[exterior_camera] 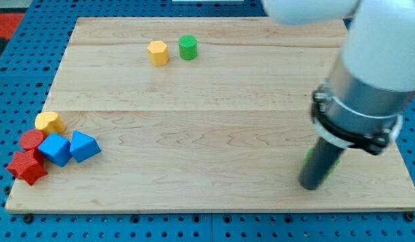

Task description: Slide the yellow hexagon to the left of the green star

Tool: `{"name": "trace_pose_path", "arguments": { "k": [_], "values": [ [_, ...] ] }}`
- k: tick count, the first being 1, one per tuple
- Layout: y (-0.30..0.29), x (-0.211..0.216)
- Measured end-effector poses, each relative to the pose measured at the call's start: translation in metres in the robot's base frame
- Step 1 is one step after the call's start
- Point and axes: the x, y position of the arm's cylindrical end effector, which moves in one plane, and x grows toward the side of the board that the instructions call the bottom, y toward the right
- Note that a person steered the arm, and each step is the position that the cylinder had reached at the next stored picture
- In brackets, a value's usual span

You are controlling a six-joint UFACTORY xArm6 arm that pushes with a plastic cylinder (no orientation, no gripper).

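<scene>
Tool, a bare rod, has my tip touching a mostly hidden green block, holding nothing.

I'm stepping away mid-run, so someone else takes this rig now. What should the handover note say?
My tip is down at the board's lower right, with a bit of green, probably the green star, showing just behind the rod.
Yellow hexagon sits near the view's top, beside a green cylinder, far from the tip.
Done: nothing visible yet.
Left: reach the hexagon and slide it to the star's left.
</scene>
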Motion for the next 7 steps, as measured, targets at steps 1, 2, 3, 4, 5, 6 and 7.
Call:
{"name": "trace_pose_path", "arguments": {
  "k": [1,2,3,4,5,6,7],
  "values": [
    [-0.049,-0.054],
    [-0.096,-0.130],
    [-0.151,-0.193],
    [-0.221,-0.224],
    [-0.286,-0.235],
    [-0.295,-0.259],
    [-0.295,-0.277]
  ]
}}
